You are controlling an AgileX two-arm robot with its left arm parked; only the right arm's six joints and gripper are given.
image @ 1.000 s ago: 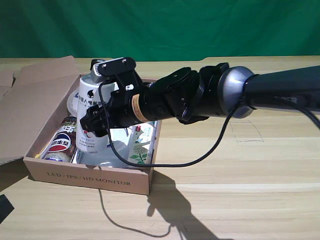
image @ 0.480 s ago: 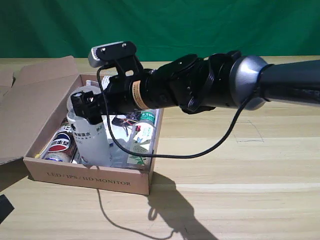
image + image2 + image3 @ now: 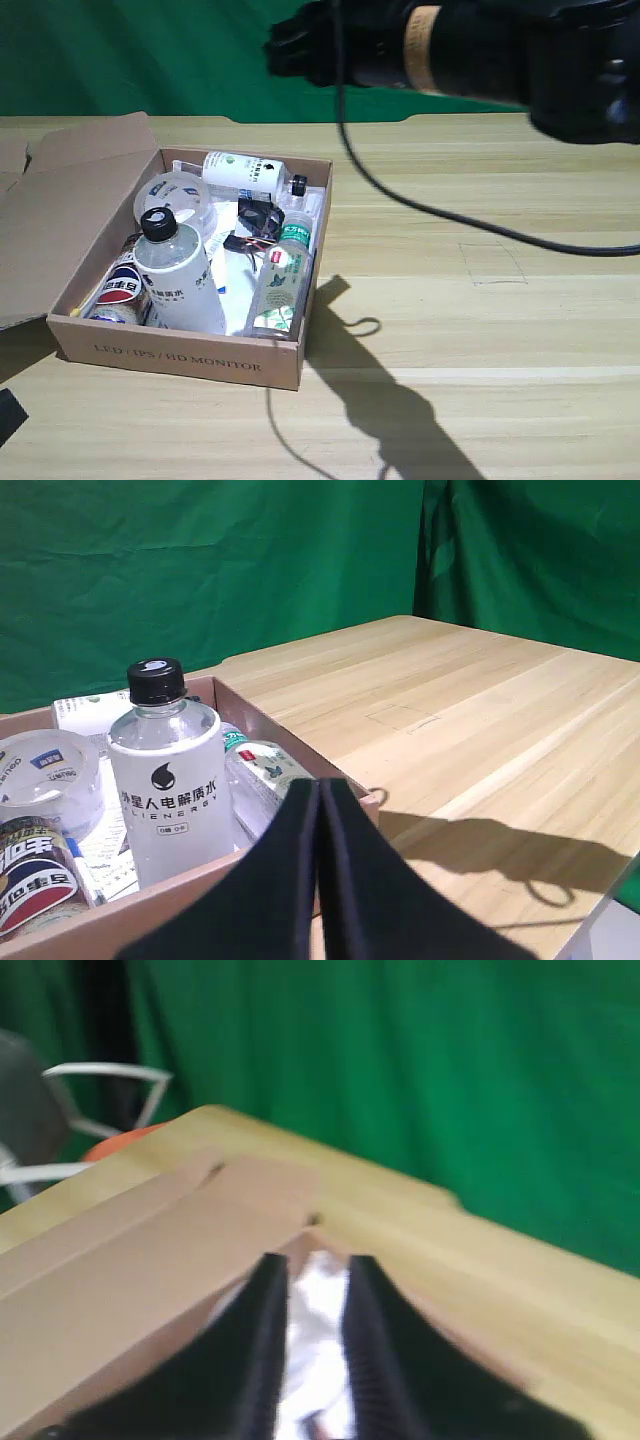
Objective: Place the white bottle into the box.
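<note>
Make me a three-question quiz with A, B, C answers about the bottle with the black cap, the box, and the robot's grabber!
1. Where is the white bottle?
A. Lying on the table
B. Standing inside the box
C. In the gripper

2. What colour is its cap?
A. Black
B. Green
C. Red

3. What is the right gripper doing?
A. Squeezing the bottle
B. Holding a can
C. Holding nothing

Answers: 1 B, the exterior view shows it upright among the other things in the box. 2 A, the left wrist view shows a black cap. 3 C, the right wrist view shows a bare gap between its fingers, and the arm is raised above the table.
</note>
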